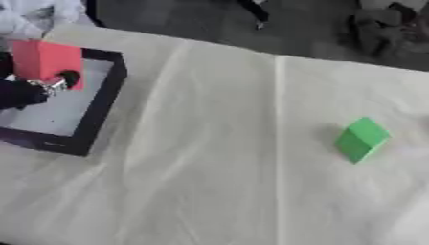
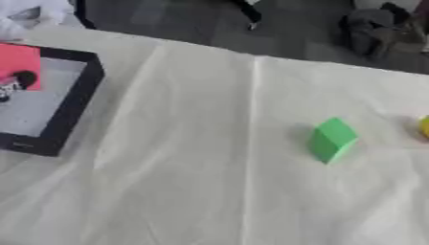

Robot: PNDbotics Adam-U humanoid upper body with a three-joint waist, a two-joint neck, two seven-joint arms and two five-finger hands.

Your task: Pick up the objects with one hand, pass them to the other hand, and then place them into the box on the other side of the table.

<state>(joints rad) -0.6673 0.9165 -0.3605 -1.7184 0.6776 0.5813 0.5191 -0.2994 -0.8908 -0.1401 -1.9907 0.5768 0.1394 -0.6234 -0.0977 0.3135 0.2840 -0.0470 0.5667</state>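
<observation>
A red block [image 1: 46, 60] hangs over the black-rimmed box [image 1: 99, 105] at the table's left. My left hand [image 1: 33, 88] comes in from the left edge and has its black fingers curled round the block's lower side. A green block [image 1: 361, 139] lies on the white cloth at the right, apart from both hands. A yellow thing [image 2: 425, 127] shows only as a sliver at the right edge of the right eye view. My right hand is outside both views.
The box has a pale grey floor [image 1: 59, 107] and low black walls. White cloth [image 1: 218, 167] covers the table, with a fold line running front to back. Dark floor and a grey bundle [image 1: 381, 26] lie beyond the far edge.
</observation>
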